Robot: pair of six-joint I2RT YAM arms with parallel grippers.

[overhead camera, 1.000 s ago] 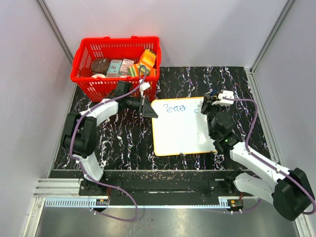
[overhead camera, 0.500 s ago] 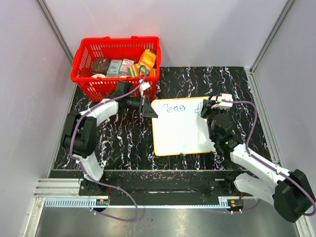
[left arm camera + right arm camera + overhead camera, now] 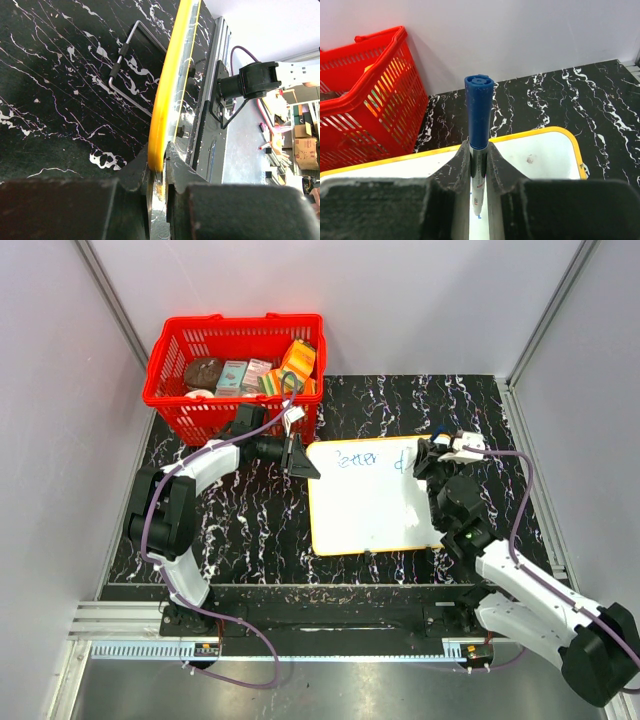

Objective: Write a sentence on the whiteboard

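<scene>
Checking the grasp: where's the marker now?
Right wrist view: the marker stands upright, clamped between the right fingers, near the whiteboard's far right corner, right of the writing.

Blue marker (image 3: 479, 100) upright in right pincer (image 3: 479, 150)

We see pale grey walls (image 3: 400, 300) on three sides of a black tabletop (image 3: 250, 530) veined with white, with a metal rail (image 3: 330, 650) along its near edge

The whiteboard (image 3: 365, 505) is smooth, glossy white, its yellow rim shiny (plastic by the look). The bench (image 3: 260, 525) is black with white marble veining, rather matt. The far-left basket (image 3: 190, 412) is glossy red plastic.
</scene>
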